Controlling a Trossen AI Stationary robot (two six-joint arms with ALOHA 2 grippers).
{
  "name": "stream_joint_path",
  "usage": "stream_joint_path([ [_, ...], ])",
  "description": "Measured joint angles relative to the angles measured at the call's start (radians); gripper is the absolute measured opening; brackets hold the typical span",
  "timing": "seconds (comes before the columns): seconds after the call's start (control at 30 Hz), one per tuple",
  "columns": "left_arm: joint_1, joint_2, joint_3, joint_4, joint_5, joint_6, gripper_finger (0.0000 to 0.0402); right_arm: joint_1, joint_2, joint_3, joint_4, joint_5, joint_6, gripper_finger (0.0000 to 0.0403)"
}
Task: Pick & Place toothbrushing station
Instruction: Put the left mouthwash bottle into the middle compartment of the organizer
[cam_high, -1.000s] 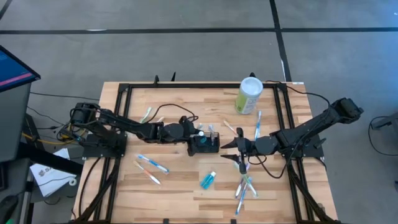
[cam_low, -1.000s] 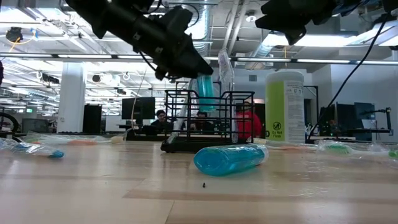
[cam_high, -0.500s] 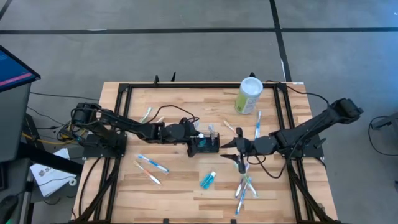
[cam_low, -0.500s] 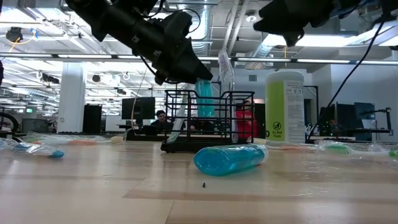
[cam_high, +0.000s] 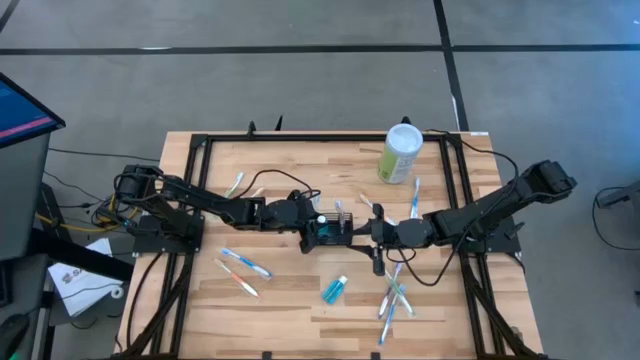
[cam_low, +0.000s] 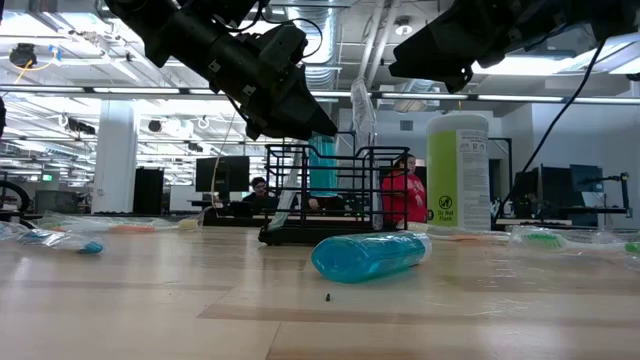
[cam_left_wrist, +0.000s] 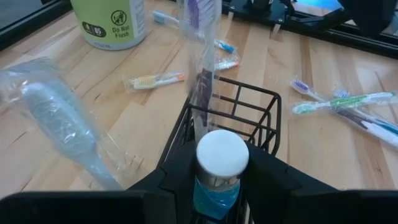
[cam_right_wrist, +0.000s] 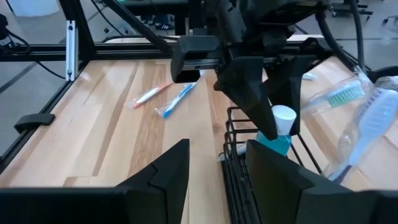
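My left gripper (cam_left_wrist: 217, 180) grasps a blue tube (cam_left_wrist: 219, 163), lowering it into the toothbrushing station (cam_high: 329, 233) at table centre. Right gripper (cam_right_wrist: 214, 171) hangs released at its 3 o'clock. Loose toothbrushes (cam_high: 395, 298) at 5 o'clock — filling appears unfinished.

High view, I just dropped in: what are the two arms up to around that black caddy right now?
The left hand is over the black wire caddy at mid-table, its fingers on either side of a blue bottle with a white cap standing upright inside it. The right hand hovers open at the caddy's other end, holding nothing. Wrapped toothbrushes and a second blue bottle lie loose on the table.
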Motion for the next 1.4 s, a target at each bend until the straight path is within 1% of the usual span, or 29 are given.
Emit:
stream_joint_path([
  [0.73,-0.013,0.0,0.0,0.0,0.0,-0.002,0.0109,0.0,-0.001,0.0,0.008,-0.003,-0.008,0.015],
  [0.97,-0.019,0.044,-0.001,0.015,-0.011,0.0,0.0107,0.0,-0.001,0.0,0.01,-0.003,-0.008,0.015],
  [1.4,-0.014,0.046,0.0,0.022,-0.007,0.002,0.0107,0.002,-0.001,0.0,0.011,-0.019,-0.008,0.015],
])
